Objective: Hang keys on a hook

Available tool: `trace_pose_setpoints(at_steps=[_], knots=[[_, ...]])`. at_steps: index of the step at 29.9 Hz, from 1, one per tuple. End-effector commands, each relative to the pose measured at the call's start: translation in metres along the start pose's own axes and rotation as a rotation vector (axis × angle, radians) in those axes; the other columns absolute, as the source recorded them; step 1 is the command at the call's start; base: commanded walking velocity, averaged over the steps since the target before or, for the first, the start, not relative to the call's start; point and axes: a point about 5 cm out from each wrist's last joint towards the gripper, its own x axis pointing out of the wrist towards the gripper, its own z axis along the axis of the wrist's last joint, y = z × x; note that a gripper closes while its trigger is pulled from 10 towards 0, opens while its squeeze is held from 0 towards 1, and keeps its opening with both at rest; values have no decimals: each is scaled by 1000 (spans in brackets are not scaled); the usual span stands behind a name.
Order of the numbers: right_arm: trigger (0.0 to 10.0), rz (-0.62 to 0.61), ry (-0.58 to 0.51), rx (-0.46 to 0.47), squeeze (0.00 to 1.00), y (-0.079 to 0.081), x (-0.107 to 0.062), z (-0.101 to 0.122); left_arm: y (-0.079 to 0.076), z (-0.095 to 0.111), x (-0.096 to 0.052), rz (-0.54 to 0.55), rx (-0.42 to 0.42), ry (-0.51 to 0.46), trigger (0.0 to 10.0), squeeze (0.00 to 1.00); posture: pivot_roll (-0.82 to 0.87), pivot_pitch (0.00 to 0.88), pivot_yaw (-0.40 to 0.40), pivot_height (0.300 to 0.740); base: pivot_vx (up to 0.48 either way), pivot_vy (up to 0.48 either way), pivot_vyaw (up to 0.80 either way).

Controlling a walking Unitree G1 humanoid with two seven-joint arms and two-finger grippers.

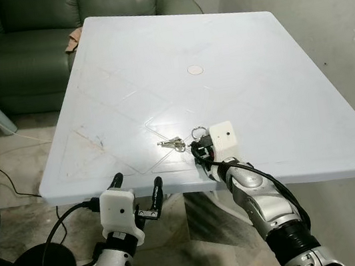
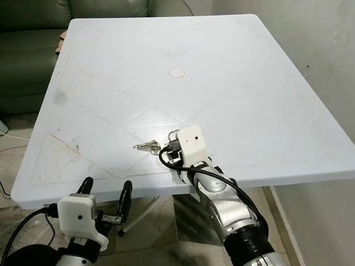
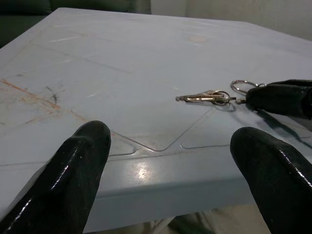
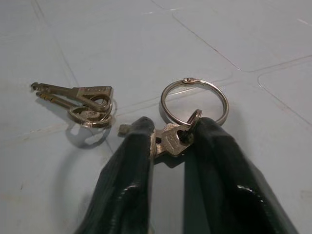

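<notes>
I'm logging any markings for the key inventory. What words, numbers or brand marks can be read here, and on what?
None can be read.
The key pinched in the right gripper: any stamp on it is too blurred to read.
The loose keys on the white table: no legible marks.

Even, soft light and sharp frames; faint glare on the table (image 3: 141, 171) edge, near fingers (image 3: 73, 180) blurred.
</notes>
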Motion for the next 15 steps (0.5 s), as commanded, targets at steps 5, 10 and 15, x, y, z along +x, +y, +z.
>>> trace_pose_setpoints(at_steps=[5, 10, 15], knots=[[9098, -1, 14, 12, 0, 1, 2, -1, -1, 2, 0, 0, 7, 0, 10000, 0, 69, 152, -104, 732, 0, 0, 0], [9098, -7, 14, 20, 0, 1, 3, 0, -1, 3, 0, 3, 8, -1, 10000, 0, 69, 153, -102, 732, 0, 0, 0], [8980, -26, 13, 22, 0, 0, 6, 2, -1, 3, 1, 4, 10, -2, 10000, 0, 67, 152, -101, 732, 0, 0, 0]])
